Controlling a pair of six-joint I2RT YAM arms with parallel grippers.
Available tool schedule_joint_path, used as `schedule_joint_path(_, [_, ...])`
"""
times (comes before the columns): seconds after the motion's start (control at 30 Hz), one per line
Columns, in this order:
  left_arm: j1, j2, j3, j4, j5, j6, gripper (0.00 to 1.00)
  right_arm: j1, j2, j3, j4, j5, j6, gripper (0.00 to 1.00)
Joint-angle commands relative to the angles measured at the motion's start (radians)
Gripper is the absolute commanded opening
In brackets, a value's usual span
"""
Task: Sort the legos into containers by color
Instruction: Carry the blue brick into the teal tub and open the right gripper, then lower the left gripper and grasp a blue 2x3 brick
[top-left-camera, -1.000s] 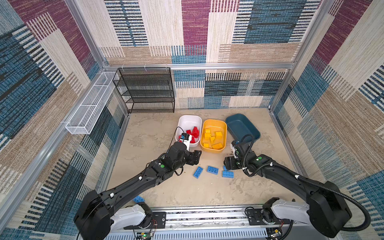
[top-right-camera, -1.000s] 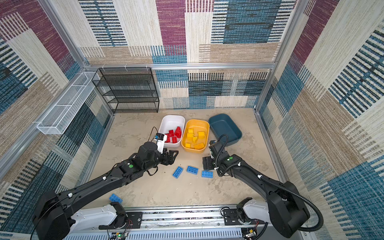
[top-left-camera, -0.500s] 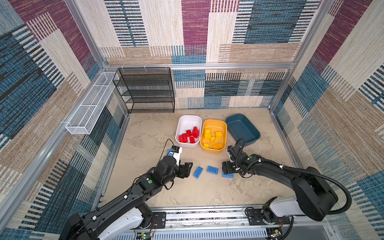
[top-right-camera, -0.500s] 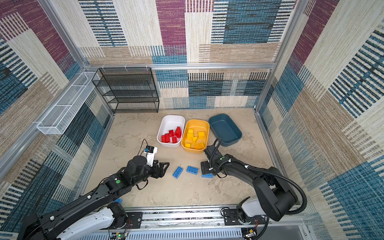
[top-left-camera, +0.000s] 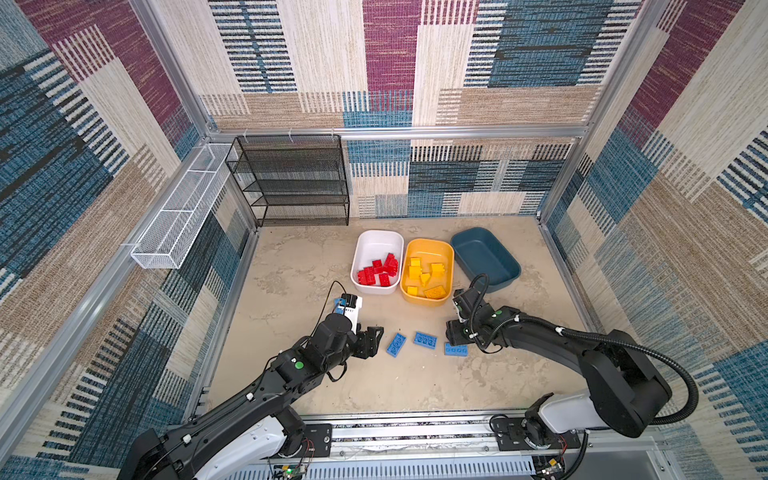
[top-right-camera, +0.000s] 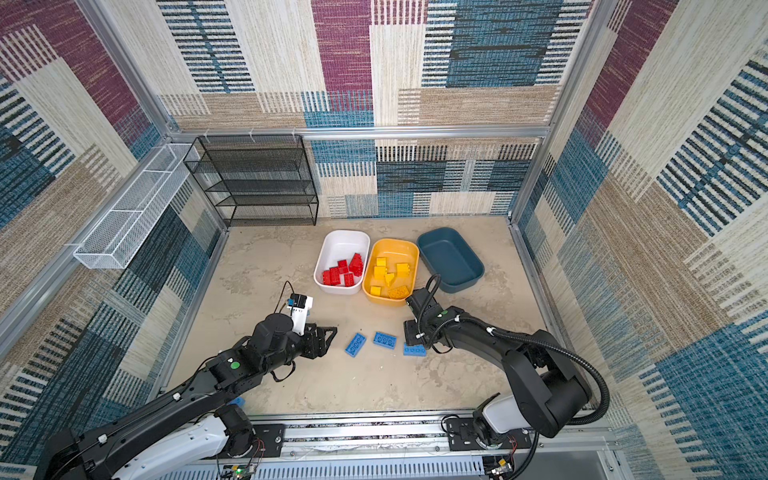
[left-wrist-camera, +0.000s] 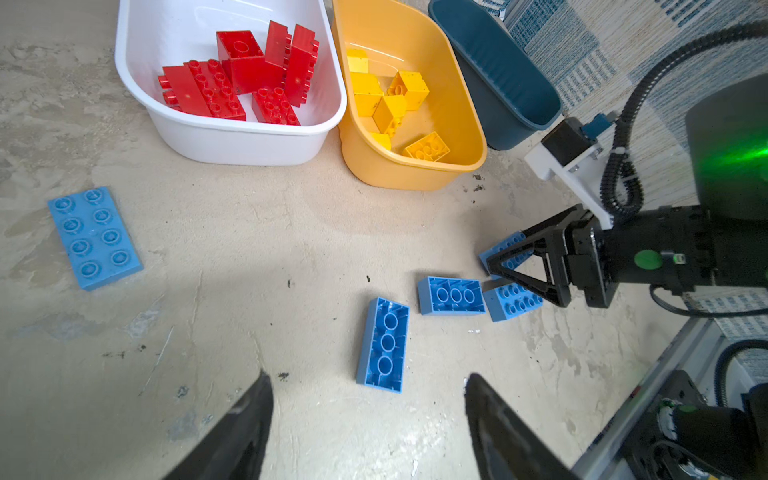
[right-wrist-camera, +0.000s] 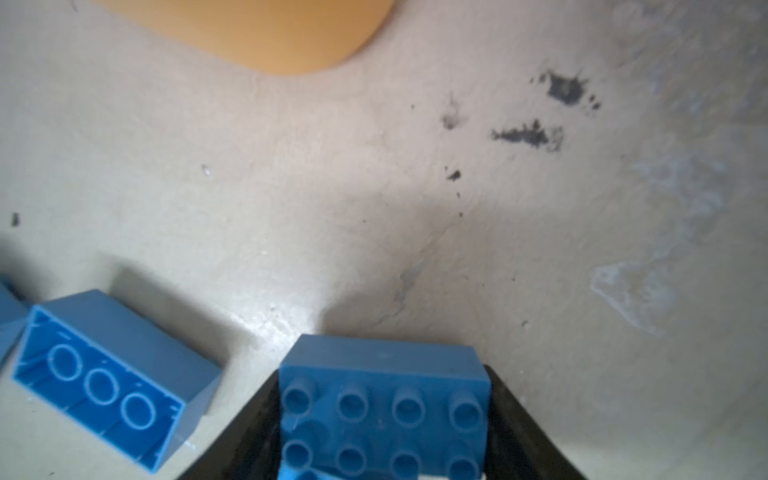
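1. The right pincer (right-wrist-camera: 383, 399) clasps a blue brick (top-left-camera: 456, 350), with a finger pressed to each end. The brick sits on the tabletop (top-left-camera: 316, 291) just in front of the yellow tub (top-left-camera: 430, 247), on the robot's side.
2. The left pincer (left-wrist-camera: 368, 377) stands wide open and holds nothing. Its tips are near the end of an upturned brick (top-left-camera: 397, 345), and whether they touch it cannot be told.
3. A second upturned brick (top-left-camera: 425, 340) lies between that one and the clasped brick, also on the robot's side of the yellow tub.
4. Red bricks (top-left-camera: 380, 272) are heaped in the white tub (top-left-camera: 378, 245), just beside the yellow tub on the left arm's side.
5. Yellow bricks (top-left-camera: 424, 274) lie inside the yellow tub itself.
6. The teal tub (top-left-camera: 484, 257) sits near the yellow tub on the right arm's side, angled away from it.
7. A flat blue plate (left-wrist-camera: 93, 237) rests studs-up on the tabletop, well apart from the yellow tub, out beyond the white tub.
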Motion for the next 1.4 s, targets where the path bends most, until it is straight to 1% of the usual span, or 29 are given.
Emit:
schedule_joint_path(0.0, [-0.001,0.003,0.004,-0.029,0.046,0.009,0.73,-0.007,-0.021,0.050,-0.017,0.036,-0.008,0.64])
schedule_joint_path(0.13, [-0.005,0.007,0.004,-0.065,0.072,0.008,0.76,-0.067,-0.019,0.145,-0.032,0.009,-0.043,0.65])
schedule_joint_path(0.3, [-0.020,-0.002,-0.006,-0.120,0.082,0.006,0.83,-0.200,0.015,0.286,-0.005,-0.066,-0.085,0.65])
schedule_joint_path(0.47, [-0.046,0.012,-0.021,-0.137,0.072,0.002,0.86,-0.351,0.125,0.433,0.037,-0.152,-0.097,0.65])
schedule_joint_path(0.6, [-0.069,0.043,-0.019,-0.145,0.052,0.005,0.88,-0.431,0.227,0.524,0.072,-0.199,-0.080,0.65])
schedule_joint_path(0.77, [-0.088,0.082,-0.009,-0.152,0.037,0.009,0.87,-0.480,0.337,0.614,0.071,-0.215,-0.081,0.69])
schedule_joint_path(0.83, [-0.094,0.099,-0.007,-0.151,0.034,0.012,0.87,-0.496,0.357,0.626,0.078,-0.221,-0.083,0.72])
schedule_joint_path(0.97, [-0.100,0.138,0.003,-0.134,0.038,0.022,0.86,-0.509,0.369,0.647,0.075,-0.218,-0.092,0.82])
schedule_joint_path(1.13, [-0.108,0.212,0.040,-0.102,0.062,0.039,0.86,-0.510,0.341,0.650,0.062,-0.203,-0.121,0.93])
schedule_joint_path(1.23, [-0.110,0.285,0.075,-0.078,0.075,0.056,0.86,-0.509,0.290,0.617,0.070,-0.227,-0.123,0.94])
schedule_joint_path(1.37, [-0.113,0.407,0.126,-0.062,0.084,0.085,0.83,-0.485,0.185,0.522,0.106,-0.260,-0.105,0.94])
